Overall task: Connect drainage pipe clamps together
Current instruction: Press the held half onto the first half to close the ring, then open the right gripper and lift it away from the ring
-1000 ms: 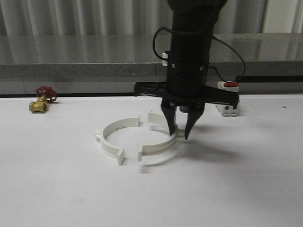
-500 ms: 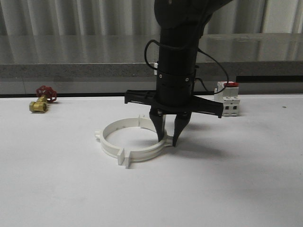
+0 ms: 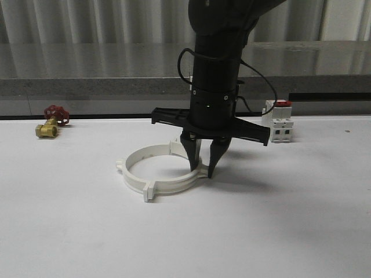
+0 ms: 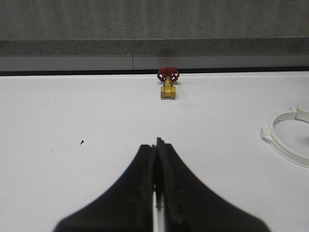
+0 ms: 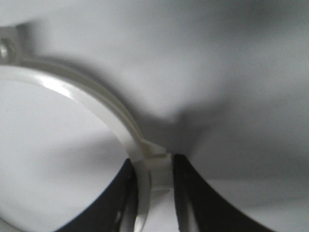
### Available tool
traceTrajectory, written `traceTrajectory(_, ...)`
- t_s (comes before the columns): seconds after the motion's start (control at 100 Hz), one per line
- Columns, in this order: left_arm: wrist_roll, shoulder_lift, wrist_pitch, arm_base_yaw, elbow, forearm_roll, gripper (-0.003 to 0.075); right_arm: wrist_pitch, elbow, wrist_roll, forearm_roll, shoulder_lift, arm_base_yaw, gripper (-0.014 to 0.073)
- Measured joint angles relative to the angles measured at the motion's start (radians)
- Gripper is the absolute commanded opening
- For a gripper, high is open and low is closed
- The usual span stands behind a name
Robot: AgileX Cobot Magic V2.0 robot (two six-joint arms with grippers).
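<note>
Two white drainage pipe clamps lie on the white table as a ring, the left half (image 3: pixel 130 168) and the right half (image 3: pixel 184 183) meeting at the front tabs (image 3: pixel 149 191). My right gripper (image 3: pixel 203 169) points straight down over the ring's right side and is shut on the right half's band. In the right wrist view the curved band (image 5: pixel 96 99) runs down between the black fingers (image 5: pixel 187 193), where the right gripper (image 5: pixel 153 169) grips it at a small tab. My left gripper (image 4: pixel 157 145) is shut on nothing above bare table, with the ring's left edge (image 4: pixel 285 142) off to one side.
A brass valve with a red handwheel (image 3: pixel 51 123) sits at the table's far left, also seen ahead of the left gripper (image 4: pixel 168 83). A white boxy switch with a red top (image 3: pixel 278 125) stands behind the right arm. A grey ledge (image 3: pixel 87 87) bounds the table's back.
My right gripper has slid left with the right clamp half. The gaps between the two halves have closed, and the front tabs now touch.
</note>
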Motion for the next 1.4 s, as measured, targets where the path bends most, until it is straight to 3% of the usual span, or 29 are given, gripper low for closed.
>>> traceTrajectory(0.19,0.000,0.000,0.000,0.000,0.000,0.000,-0.0021,-0.019,0.000,0.000,0.000,0.009,0.000,0.0373)
traceTrajectory(0.43,0.000,0.000,0.000,0.000,0.000,0.000,-0.0021,-0.031,0.002,-0.008,0.000,-0.002,0.000,0.0384)
traceTrajectory(0.6,0.000,0.000,0.000,0.000,0.000,0.000,-0.0021,-0.011,0.004,-0.172,0.012,-0.069,0.000,0.0380)
traceTrajectory(0.7,0.000,0.000,0.000,0.000,0.000,0.000,-0.0021,0.020,0.004,-0.374,0.040,-0.113,-0.005,0.0303)
traceTrajectory(0.94,0.000,0.000,0.000,0.000,0.000,0.000,-0.0021,0.098,0.059,-0.769,0.128,-0.238,-0.059,-0.0070)
traceTrajectory(1.1,0.000,0.000,0.000,0.000,0.000,0.000,-0.0021,0.103,0.161,-0.851,0.138,-0.365,-0.140,-0.0067)
traceTrajectory(1.4,0.000,0.000,0.000,0.000,0.000,0.000,-0.0021,0.060,0.430,-0.858,0.079,-0.670,-0.357,-0.0067)
